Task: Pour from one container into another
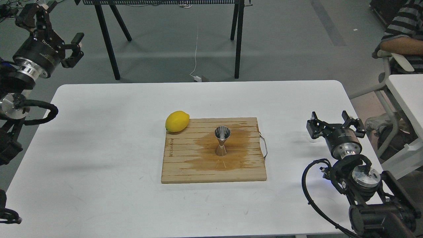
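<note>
The steel jigger (222, 140) stands upright in the middle of the wooden board (185, 172), on a dark wet stain. I can see only the base of the clear glass cup; the rest may be hidden behind my right gripper. My right gripper (335, 123) hovers over the table's right side, well to the right of the board. It is open, its fingers are spread wide, and nothing shows between them. My left gripper (55, 25) is raised beyond the table's far left corner, open and empty.
A yellow lemon (177, 121) rests at the board's far left corner. A metal handle (264, 147) sticks out from the board's right edge. Black table legs (107, 39) stand behind the white table (99, 148). A seated person (401, 36) is at the far right.
</note>
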`<state>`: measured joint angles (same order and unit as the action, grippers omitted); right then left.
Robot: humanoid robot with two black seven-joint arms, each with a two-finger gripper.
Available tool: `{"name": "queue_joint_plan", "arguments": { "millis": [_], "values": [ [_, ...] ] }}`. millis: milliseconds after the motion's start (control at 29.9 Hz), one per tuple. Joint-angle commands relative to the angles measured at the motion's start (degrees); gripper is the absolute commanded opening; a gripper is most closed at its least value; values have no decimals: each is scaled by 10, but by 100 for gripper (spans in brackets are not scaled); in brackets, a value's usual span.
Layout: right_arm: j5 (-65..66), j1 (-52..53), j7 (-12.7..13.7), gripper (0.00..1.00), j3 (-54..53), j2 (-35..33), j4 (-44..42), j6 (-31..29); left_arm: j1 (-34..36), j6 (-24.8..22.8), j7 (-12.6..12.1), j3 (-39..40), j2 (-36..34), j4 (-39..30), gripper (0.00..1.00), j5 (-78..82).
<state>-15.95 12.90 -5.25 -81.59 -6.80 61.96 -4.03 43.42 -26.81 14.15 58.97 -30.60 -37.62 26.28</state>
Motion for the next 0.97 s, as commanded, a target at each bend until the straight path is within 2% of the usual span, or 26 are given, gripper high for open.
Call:
{"name": "queue_joint_plan", "arguments": {
  "millis": [0, 134, 234, 334, 434, 501, 769, 936],
  "values": [
    [24, 59, -3, 99, 37, -43, 6, -16, 1, 1, -1, 0, 2, 1, 99, 0],
    [90, 117, -8, 99, 82, -100, 0, -33, -3, 8, 0, 0, 5, 7, 99, -1],
    [129, 139, -7, 99, 96, -115, -38, -75, -5, 10, 1, 2, 12, 14, 99, -3],
    [149, 162, -5, 99, 130, -115, -100, -138, -5, 9, 3, 7, 44, 65, 99, -6],
    [148, 165, -1, 99, 147, -109, -174, -206, -6, -1, 18, 2, 71, 125, 99, -34],
    [147, 164, -3, 99, 146, -103, -208, -227, -8, -12, 25, 0, 79, 139, 99, -53],
    [143, 146, -8, 99, 135, -78, -211, -229, -29, -12, 54, 1, 113, 140, 99, -60],
    [142, 145, -9, 99, 133, -78, -209, -228, -27, -12, 57, 1, 114, 139, 99, -61]
  ]
}}
